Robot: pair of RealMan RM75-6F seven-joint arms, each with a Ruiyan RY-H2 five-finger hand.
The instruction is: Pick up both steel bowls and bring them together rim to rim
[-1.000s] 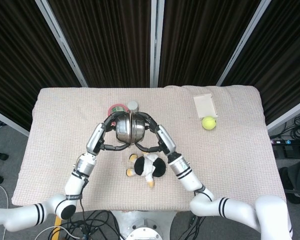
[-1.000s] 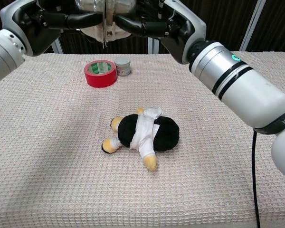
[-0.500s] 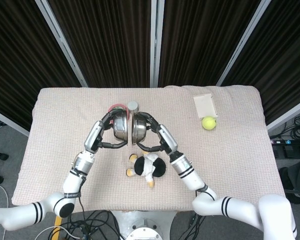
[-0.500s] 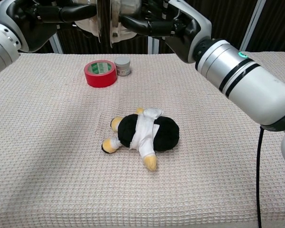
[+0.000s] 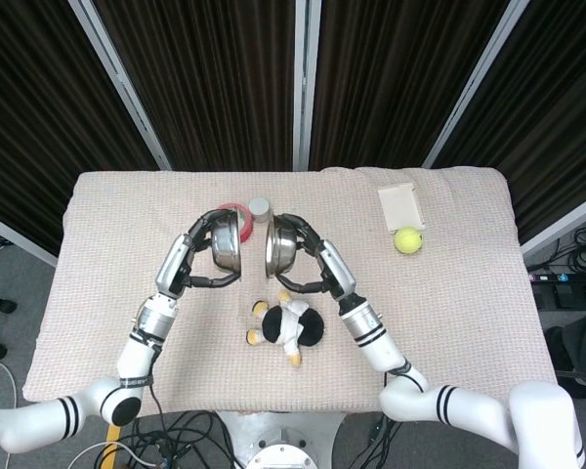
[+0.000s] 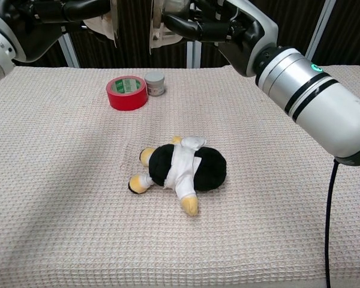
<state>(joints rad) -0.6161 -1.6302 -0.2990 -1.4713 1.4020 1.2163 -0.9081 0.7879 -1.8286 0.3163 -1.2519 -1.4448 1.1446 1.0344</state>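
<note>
Two steel bowls hang in the air above the table, rims facing each other with a gap between them. My left hand (image 5: pixel 203 256) grips the left bowl (image 5: pixel 228 244), whose edge shows at the top of the chest view (image 6: pixel 105 25). My right hand (image 5: pixel 303 256) grips the right bowl (image 5: pixel 277 248), which the chest view also cuts off at its top edge (image 6: pixel 162 27). Both bowls stand on edge, tilted upright, above the red tape roll.
A black and white plush toy (image 6: pixel 181 167) lies mid-table in front of the bowls. A red tape roll (image 6: pixel 126 92) and a small grey jar (image 6: pixel 155 83) stand behind it. A yellow-green ball (image 5: pixel 407 239) and a white card (image 5: pixel 400 207) lie at the far right.
The bowls were pressed rim to rim one second ago. Both hands have since moved outward and the bowls now stand apart with a clear gap.
</note>
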